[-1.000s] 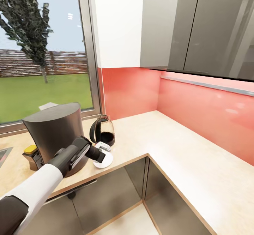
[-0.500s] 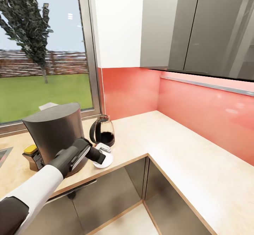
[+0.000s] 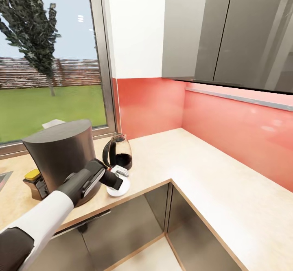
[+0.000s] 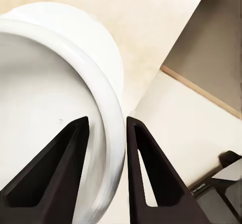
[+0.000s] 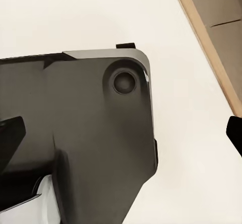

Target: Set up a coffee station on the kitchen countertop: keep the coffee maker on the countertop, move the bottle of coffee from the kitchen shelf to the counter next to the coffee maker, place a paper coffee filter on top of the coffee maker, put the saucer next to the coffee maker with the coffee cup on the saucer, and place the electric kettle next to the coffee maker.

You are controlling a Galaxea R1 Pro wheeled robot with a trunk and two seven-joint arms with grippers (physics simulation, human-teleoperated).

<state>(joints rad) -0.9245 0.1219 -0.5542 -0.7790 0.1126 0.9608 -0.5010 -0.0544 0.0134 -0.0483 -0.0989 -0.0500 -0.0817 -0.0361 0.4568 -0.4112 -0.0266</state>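
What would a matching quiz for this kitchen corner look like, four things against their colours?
Things:
1. coffee maker
2. saucer
3. backsplash
4. countertop

Colours:
a. white
b. pale beige
c. dark grey
d. coral red

Pairs: 1-c, 2-a, 3-d, 4-b
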